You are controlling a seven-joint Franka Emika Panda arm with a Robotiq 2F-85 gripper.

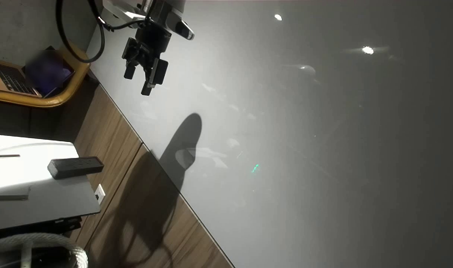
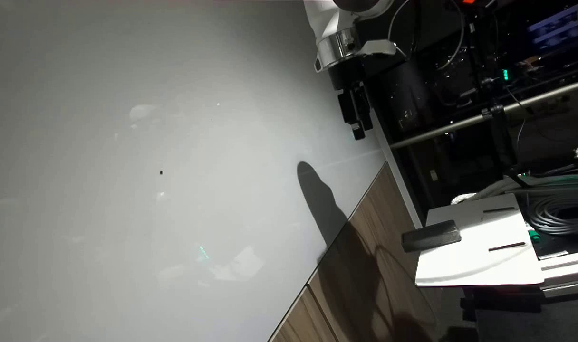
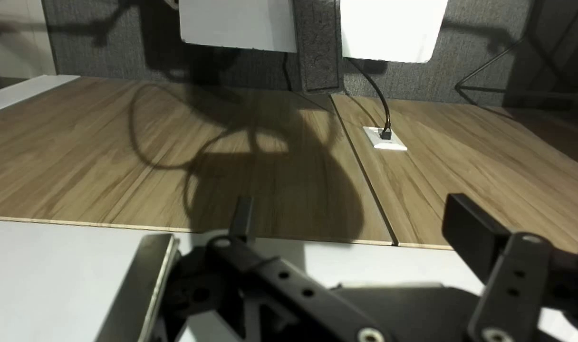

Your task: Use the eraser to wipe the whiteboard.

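Across both exterior views we see the whiteboard (image 1: 342, 167), then wood-grain panelling (image 1: 107, 126), which a careless swing might scrape. Beside it is a white stand (image 2: 479, 266). Well apart from that hangs our gripper (image 1: 138, 82), fingers (image 3: 472, 232) wide around nothing. The eraser (image 2: 431, 236) lies on the stand, one end overhanging; an off-centre nudge could tip it off. Too light a wipe might leave the green mark (image 1: 255, 168).

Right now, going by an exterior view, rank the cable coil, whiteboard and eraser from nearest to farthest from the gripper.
1. Whiteboard, directly behind the gripper.
2. Eraser, lower right, overhanging the white stand.
3. Cable coil, at the picture's right edge.
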